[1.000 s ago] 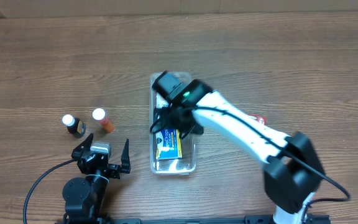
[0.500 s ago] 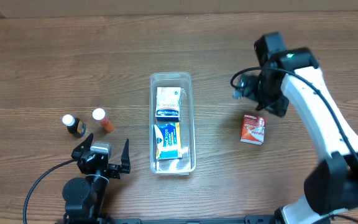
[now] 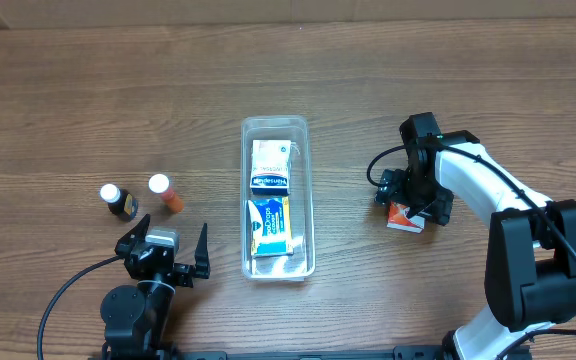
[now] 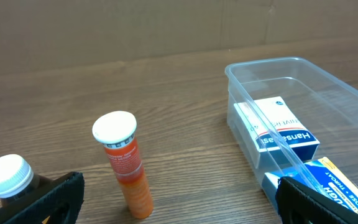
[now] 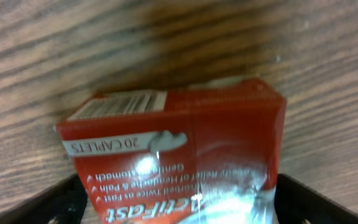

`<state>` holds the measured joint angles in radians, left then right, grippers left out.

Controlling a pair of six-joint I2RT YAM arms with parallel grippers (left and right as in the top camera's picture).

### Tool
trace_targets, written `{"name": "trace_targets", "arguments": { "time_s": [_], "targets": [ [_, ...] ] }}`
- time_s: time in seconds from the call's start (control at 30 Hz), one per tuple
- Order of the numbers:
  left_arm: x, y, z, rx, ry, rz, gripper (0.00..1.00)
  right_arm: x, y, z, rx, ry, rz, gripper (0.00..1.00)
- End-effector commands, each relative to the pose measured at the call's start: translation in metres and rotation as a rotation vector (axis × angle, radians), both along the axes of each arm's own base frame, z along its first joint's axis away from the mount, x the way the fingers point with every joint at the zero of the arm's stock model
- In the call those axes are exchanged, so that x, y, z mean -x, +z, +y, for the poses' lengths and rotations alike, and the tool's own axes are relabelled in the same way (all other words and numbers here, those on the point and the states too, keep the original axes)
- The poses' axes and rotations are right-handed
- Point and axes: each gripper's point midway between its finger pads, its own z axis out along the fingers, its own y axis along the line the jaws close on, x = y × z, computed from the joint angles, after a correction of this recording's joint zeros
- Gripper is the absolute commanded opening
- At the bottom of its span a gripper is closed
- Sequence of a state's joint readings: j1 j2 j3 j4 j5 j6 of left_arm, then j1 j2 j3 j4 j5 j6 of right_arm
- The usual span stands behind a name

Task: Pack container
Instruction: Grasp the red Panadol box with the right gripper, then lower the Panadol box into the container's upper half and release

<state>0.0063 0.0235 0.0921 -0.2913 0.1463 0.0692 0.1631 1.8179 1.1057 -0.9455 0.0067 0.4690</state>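
**Operator:** Status, starting nearest the base?

**Technician:** The left gripper [image 3: 168, 242] is parked well above the table with its jaws apart and nothing between them. Just beyond it stand an orange tube [image 4: 124, 165] and a dark bottle [image 4: 5, 177], both upright and capped. The container [image 3: 245, 200] lies mid-table, long axis running away from the base. It holds a blue box [image 3: 270, 228] at the near end and a white box [image 3: 271, 165] at the far end. To its right, well apart, the right gripper [image 3: 405, 200] is down over a red box [image 5: 179, 143] with one finger on each side. The jaws are apart; I cannot tell whether the pads touch.

**Operator:** Failure modes?

**Technician:**
- The red box sits skewed between the fingers, so closing may rotate it or squeeze it out.
- It is thin carton, and excess force would likely crush it.
- Floor space in the container looks nearly used up, so a flat placement may land on the packed boxes or catch the rim.
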Motion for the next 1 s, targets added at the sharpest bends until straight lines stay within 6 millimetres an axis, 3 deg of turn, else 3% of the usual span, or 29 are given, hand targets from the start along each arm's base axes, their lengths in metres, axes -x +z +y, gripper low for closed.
{"name": "trace_targets", "arguments": {
  "time_s": [0.0,0.07,0.13,0.23,0.3,0.4,0.43,0.53,0.57,0.67,0.77,0.9,0.97],
  "targets": [
    [0.000,-0.001,-0.002,0.017,-0.007,0.005,1.00,-0.007,0.007,-0.002,0.000,-0.040,-0.024,0.84],
    [0.000,-0.001,-0.002,0.017,-0.007,0.005,1.00,-0.010,0.027,-0.001,-0.001,-0.039,-0.024,0.80],
    [0.000,-0.001,-0.002,0.017,-0.007,0.005,1.00,-0.018,0.062,0.008,-0.019,-0.023,-0.053,0.74],
    [0.000,-0.001,-0.002,0.017,-0.007,0.005,1.00,-0.029,0.123,0.038,-0.088,0.038,-0.147,0.69],
    [0.000,-0.001,-0.002,0.017,-0.007,0.005,1.00,-0.035,0.180,0.080,-0.153,0.126,-0.289,0.66],
    [0.000,-0.001,-0.002,0.017,-0.007,0.005,1.00,-0.040,0.220,0.136,-0.232,0.257,-0.450,0.67],
    [0.000,-0.001,-0.002,0.017,-0.007,0.005,1.00,-0.042,0.229,0.164,-0.271,0.317,-0.512,0.67],
    [0.000,-0.001,-0.002,0.017,-0.007,0.005,1.00,-0.044,0.218,0.215,-0.309,0.367,-0.559,0.67],
    [0.000,-0.001,-0.002,0.017,-0.007,0.005,1.00,-0.043,0.192,0.235,-0.305,0.374,-0.505,0.67],
    [0.000,-0.001,-0.002,0.017,-0.007,0.005,1.00,-0.045,0.151,0.249,-0.273,0.377,-0.425,0.68],
    [0.000,-0.001,-0.002,0.017,-0.007,0.005,1.00,-0.059,0.113,0.263,-0.262,0.389,-0.402,0.68],
    [0.000,-0.001,-0.002,0.017,-0.007,0.005,1.00,-0.068,0.095,0.272,-0.265,0.391,-0.404,0.75],
    [0.000,-0.001,-0.002,0.017,-0.007,0.005,1.00,-0.069,0.099,0.285,-0.319,0.471,-0.427,0.80]
  ]
}}
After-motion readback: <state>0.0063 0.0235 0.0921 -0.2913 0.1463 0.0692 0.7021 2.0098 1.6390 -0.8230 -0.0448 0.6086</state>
